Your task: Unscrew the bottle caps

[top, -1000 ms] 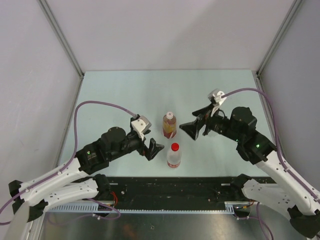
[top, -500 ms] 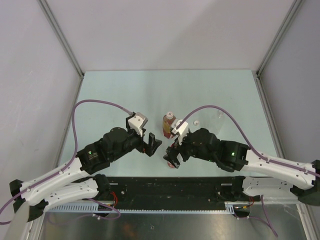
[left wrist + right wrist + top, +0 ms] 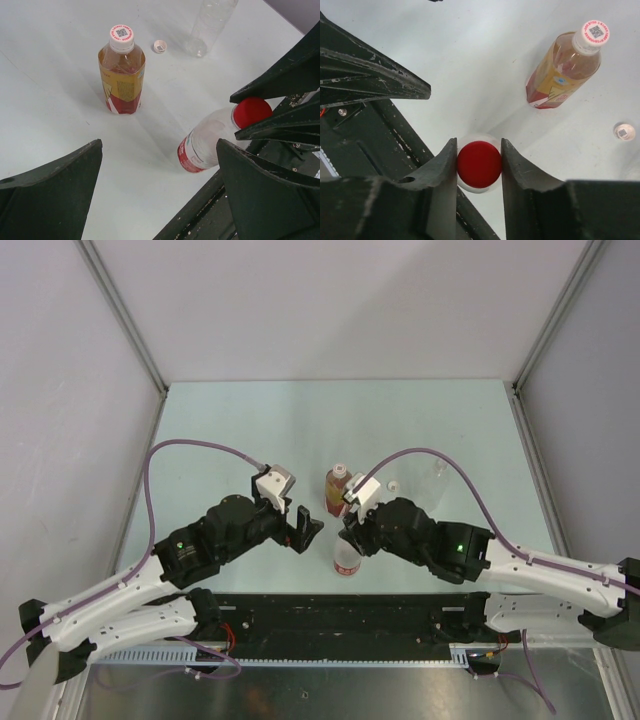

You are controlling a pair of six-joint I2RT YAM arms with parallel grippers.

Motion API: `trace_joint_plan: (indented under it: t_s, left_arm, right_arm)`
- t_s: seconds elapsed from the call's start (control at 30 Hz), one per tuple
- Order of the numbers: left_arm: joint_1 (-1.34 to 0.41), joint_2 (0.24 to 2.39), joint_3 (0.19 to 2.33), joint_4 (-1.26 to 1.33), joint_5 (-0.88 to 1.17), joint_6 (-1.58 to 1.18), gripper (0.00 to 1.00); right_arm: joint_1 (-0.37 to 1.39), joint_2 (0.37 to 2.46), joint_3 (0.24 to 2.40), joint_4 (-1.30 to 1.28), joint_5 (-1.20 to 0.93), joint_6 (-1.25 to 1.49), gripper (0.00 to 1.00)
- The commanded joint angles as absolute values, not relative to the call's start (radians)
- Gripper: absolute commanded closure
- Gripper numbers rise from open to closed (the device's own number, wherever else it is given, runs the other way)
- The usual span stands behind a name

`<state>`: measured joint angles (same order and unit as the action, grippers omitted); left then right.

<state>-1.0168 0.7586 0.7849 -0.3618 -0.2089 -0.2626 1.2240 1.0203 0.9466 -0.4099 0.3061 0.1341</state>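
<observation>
Red plastic marks the spot: the red cap (image 3: 479, 164) sits on the labelled bottle (image 3: 205, 145), which stands at the near edge of the table (image 3: 250, 420), between the two arms. The right gripper (image 3: 479, 150) comes down over it from above, and its two fingers (image 3: 442, 172) press against opposite sides of the red cap, so the jaws are clamped on it. The cap is on the bottle's neck.

The left gripper (image 3: 159, 150) hangs just beside the same bottle on its left, jaws wide apart and holding nothing.

Just behind the labelled bottle stands the amber bottle (image 3: 338, 495), upright, with its white cap (image 3: 121, 36) on top; red print rings that cap.

Farther back and to the right, a loose white cap (image 3: 624, 131) lies on the table, open side up. Near it is the clear bottle (image 3: 210, 25); whether it stands or lies on its side cannot be told.
</observation>
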Motion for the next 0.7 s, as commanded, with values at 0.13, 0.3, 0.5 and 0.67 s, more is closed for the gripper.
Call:
trace_joint_plan:
  t_s: [0.13,0.3,0.5,0.67]
  left_arm:
    - [-1.011,0.752,0.796,-0.356,-0.237,-0.251,0.01]
    - [-1.012,0.746,0.804,-0.357,-0.237,-0.236,0.01]
    - [-1.011,0.718,0.819,-0.357,-0.225,-0.208,0.01]
    - [-1.011,0.678,0.834,-0.357,-0.198,-0.186,0.0]
  right_arm:
    - [1.154,1.003,0.933,-0.348,0.212,0.153,0.93]
    - [1.083,0.984,0.932,-0.321,0.117,0.165,1.0]
    - [0.919,0.927,0.933,-0.251,-0.092,0.188,1.0]
    - [0.729,0.901,0.939,-0.187,-0.349,0.238,1.0]
